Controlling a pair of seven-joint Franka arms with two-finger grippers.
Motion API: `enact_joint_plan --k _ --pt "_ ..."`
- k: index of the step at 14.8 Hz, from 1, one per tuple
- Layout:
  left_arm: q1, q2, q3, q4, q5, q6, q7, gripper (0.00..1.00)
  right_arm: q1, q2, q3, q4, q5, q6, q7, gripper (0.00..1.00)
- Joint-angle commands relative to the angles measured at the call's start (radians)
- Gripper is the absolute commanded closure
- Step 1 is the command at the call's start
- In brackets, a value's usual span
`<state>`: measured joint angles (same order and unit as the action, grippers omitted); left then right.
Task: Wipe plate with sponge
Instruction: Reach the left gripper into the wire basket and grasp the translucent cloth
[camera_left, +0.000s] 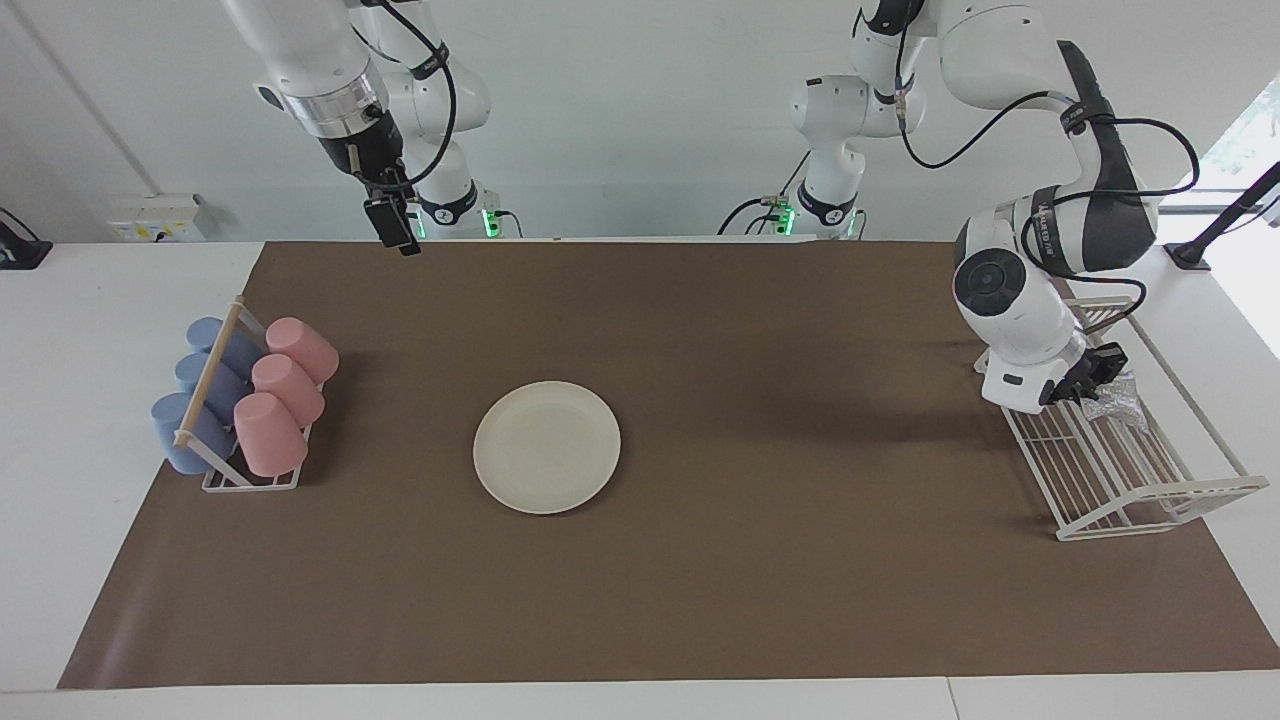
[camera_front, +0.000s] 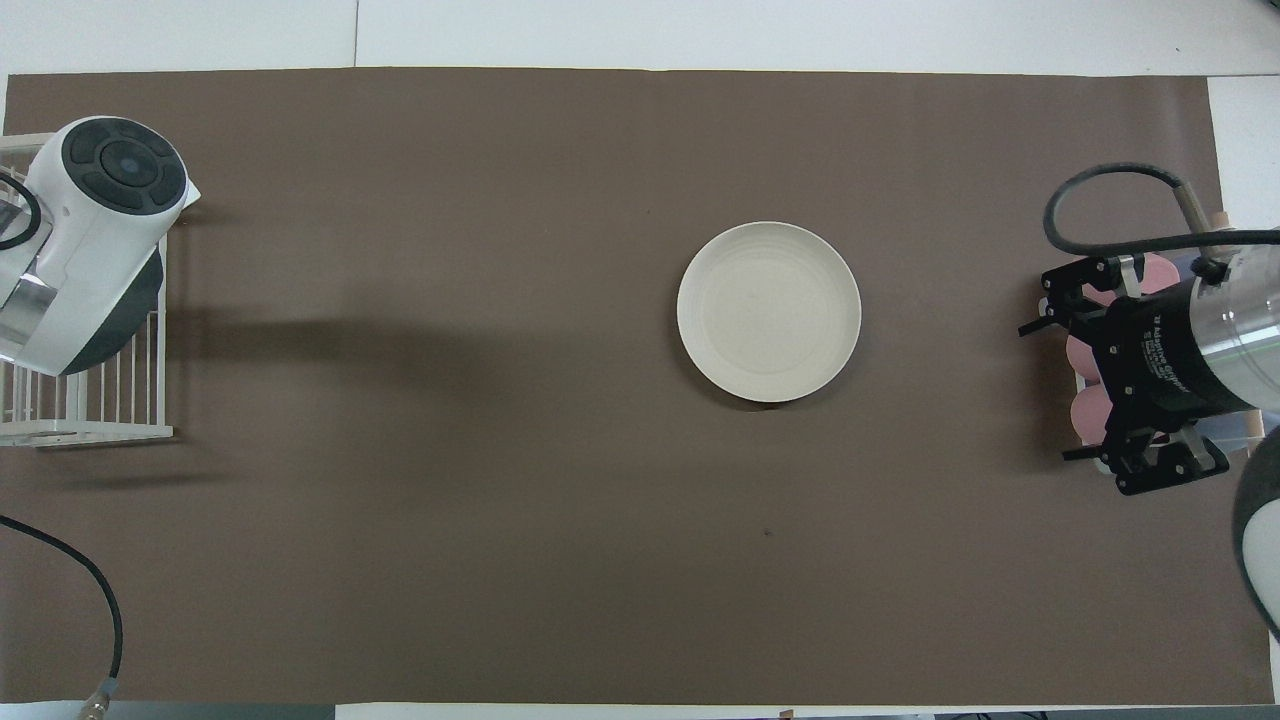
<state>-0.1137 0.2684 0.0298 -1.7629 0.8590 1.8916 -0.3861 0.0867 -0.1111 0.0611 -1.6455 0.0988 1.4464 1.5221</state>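
The cream-white plate (camera_left: 546, 447) lies flat in the middle of the brown mat, and it also shows in the overhead view (camera_front: 768, 311). The silvery speckled sponge (camera_left: 1118, 402) lies in the white wire rack (camera_left: 1135, 480) at the left arm's end of the table. My left gripper (camera_left: 1098, 378) is down in the rack, right at the sponge. In the overhead view the arm's wrist hides this gripper and the sponge. My right gripper (camera_left: 397, 228) waits raised and open; in the overhead view it (camera_front: 1045, 390) is over the cup rack.
A rack of pink and blue cups (camera_left: 245, 400) lying on their sides stands at the right arm's end of the mat; its pink cups (camera_front: 1085, 350) peek out under the right gripper. The wire rack (camera_front: 100, 400) sits on the mat's edge.
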Motion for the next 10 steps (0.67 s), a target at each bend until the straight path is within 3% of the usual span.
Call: enact_joint_plan --k 1,3,10 --pt "-0.006 0.009 0.001 0.025 0.008 -0.011 -0.01 1.0 -0.005 -0.013 0.002 -0.007 0.012 -0.009 0.027 0.0" --pt "-0.007 0.014 -0.002 0.08 0.003 -0.067 -0.001 1.0 -0.013 -0.013 0.002 -0.01 0.015 -0.008 0.03 0.0" --pt "-0.095 0.002 -0.001 0.397 -0.441 -0.481 0.003 1.0 0.016 -0.027 0.005 -0.025 0.013 -0.011 0.119 0.0"
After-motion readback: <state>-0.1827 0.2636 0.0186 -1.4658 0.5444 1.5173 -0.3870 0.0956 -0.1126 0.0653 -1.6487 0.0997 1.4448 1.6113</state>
